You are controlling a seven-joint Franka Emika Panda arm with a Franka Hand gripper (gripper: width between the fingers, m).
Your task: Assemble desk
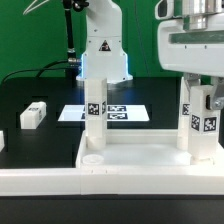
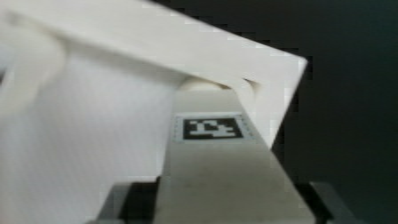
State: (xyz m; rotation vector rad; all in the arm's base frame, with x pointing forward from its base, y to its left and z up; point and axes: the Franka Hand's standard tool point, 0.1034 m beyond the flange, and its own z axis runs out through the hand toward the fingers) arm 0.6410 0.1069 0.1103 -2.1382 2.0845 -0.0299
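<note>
The desk panel (image 1: 150,150) lies flat at the front, rim up. One white tagged leg (image 1: 95,112) stands upright in its corner socket on the exterior view's left. A second leg (image 1: 197,125) stands upright at the corner on the right. My gripper (image 1: 197,88) comes down from above and is shut on that leg's upper part. In the wrist view the leg (image 2: 217,150) runs between my dark fingers (image 2: 128,200) down to the panel (image 2: 71,120). A loose leg (image 1: 33,115) lies on the black table at the left.
The marker board (image 1: 125,113) lies flat behind the panel. The robot base (image 1: 105,50) stands behind it. A low white border rail (image 1: 35,180) runs along the front left. Another white part (image 1: 2,141) shows at the far left edge.
</note>
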